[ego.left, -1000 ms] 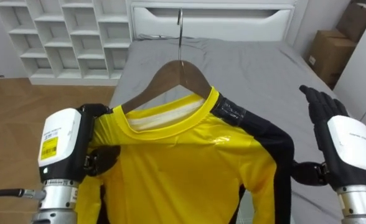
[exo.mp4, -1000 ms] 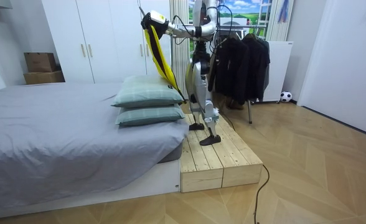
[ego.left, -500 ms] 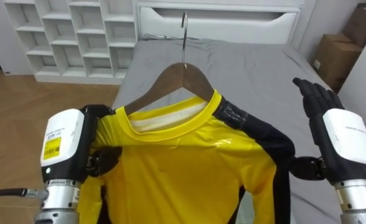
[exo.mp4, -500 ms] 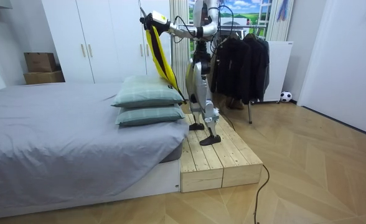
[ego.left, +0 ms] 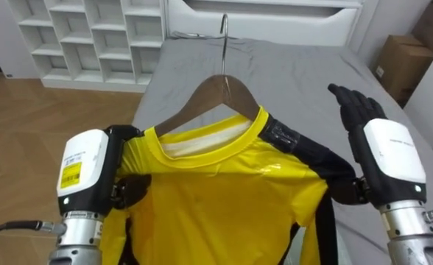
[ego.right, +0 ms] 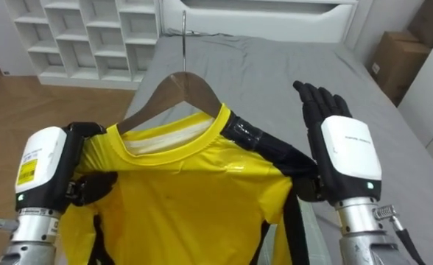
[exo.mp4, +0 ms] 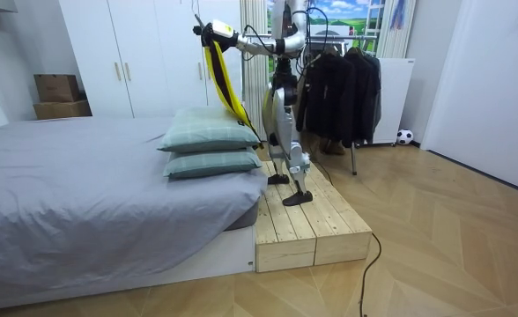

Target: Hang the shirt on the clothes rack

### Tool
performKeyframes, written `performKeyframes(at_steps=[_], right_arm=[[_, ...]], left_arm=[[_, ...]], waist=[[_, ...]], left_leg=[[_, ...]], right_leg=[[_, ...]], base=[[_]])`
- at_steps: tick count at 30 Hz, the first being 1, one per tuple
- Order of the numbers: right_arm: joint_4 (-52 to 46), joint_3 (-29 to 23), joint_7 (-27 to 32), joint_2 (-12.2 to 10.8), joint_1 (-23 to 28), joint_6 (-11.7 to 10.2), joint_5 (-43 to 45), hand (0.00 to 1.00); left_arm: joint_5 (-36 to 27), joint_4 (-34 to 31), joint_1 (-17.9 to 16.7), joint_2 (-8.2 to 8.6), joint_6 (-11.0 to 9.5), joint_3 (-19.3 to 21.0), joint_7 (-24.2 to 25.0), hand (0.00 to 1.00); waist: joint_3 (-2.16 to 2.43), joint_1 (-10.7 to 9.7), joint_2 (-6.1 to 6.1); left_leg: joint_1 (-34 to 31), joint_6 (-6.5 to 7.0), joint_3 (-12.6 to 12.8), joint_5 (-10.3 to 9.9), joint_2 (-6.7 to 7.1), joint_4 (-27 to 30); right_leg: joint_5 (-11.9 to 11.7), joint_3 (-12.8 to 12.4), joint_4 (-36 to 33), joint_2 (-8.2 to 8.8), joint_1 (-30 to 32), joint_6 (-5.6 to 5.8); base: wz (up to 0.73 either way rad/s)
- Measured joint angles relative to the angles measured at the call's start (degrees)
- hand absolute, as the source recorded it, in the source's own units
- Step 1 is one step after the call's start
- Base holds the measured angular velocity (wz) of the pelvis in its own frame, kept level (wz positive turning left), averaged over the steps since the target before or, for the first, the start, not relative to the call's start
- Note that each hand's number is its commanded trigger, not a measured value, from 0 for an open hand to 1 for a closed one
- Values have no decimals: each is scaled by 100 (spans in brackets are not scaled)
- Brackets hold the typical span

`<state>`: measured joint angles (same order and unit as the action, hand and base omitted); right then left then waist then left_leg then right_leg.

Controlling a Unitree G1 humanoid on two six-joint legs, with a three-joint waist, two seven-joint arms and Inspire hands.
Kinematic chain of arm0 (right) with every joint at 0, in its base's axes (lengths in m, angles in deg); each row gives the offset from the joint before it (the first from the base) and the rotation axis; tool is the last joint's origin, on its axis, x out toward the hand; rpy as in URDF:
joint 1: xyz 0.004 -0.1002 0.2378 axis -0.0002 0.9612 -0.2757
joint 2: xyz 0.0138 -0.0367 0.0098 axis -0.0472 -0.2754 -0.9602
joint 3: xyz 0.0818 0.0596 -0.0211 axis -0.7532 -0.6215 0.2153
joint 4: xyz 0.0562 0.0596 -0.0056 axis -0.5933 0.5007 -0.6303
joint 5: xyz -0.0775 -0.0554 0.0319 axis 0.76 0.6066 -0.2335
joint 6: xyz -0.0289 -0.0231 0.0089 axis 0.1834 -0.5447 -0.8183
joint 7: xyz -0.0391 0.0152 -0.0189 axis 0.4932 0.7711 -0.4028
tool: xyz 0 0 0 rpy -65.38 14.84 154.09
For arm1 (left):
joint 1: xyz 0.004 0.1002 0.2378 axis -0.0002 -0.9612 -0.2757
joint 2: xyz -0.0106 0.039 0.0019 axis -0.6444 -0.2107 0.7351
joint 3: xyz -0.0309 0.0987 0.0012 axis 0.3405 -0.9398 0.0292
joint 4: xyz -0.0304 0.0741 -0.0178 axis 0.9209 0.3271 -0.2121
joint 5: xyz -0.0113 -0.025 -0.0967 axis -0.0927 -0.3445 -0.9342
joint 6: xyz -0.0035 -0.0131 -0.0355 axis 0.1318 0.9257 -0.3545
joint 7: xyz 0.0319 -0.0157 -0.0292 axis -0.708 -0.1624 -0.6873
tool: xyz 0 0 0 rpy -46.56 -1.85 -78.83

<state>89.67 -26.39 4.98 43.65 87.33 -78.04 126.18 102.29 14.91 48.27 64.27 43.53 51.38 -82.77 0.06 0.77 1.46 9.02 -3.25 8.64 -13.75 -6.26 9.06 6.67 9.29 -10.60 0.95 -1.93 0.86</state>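
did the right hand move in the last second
Yes: the right hand has shifted left, away from the box, toward the shirt.

The shirt [ego.left: 224, 199] ran off the bottom edge of both eye views, so its hem and cuffs were out of sight. Both ends of the hanger [ego.left: 218, 90] lay covered under the shirt's shoulders. The left hand [ego.left: 91, 173] showed mostly its back, and what its curled fingers [ego.left: 132, 190] pressed beneath the cloth was hidden. The thumb of the right hand [ego.left: 386, 151] could not be told from the black sleeve beside it. The cardboard box [ego.left: 397, 62] was cut by the right edge. In the room view both hands were too small to read.
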Motion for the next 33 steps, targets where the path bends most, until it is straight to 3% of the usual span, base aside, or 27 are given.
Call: performKeyframes(at_steps=[7, 12, 18, 33], right_arm=[[0, 2, -520, 0, -12, 101, -156, 0], [1, 2, -1120, 7, -12, 100, -198, 0], [1, 2, -1602, 33, -69, 100, -298, 0], [1, 15, -1976, 85, -208, 116, -294, 0]], left_arm=[[22, -273, 2, -64, 13, -5, 227, 100], [36, -274, 12, -77, -6, 14, 409, 100], [74, -274, 12, -210, -6, 22, 427, 100], [121, -274, 12, -226, -6, 35, 392, 100]], waist=[[-4, 1, 28], [-31, 108, 95], [-47, 131, 128], [-63, 131, 154]], left_leg=[[34, 0, -6, 0, -5, -36], [52, 0, 3, 0, -5, -33], [50, 0, -3, 0, -5, -36], [25, 0, -51, 0, -6, -39]], right_leg=[[0, 12, -2, -2, -26, 0], [-1, 9, -6, -2, -25, -1], [-1, 10, -2, -1, -25, 0], [-1, 23, 4, -2, -11, 0]], base=[[1], [0], [0], [0]])
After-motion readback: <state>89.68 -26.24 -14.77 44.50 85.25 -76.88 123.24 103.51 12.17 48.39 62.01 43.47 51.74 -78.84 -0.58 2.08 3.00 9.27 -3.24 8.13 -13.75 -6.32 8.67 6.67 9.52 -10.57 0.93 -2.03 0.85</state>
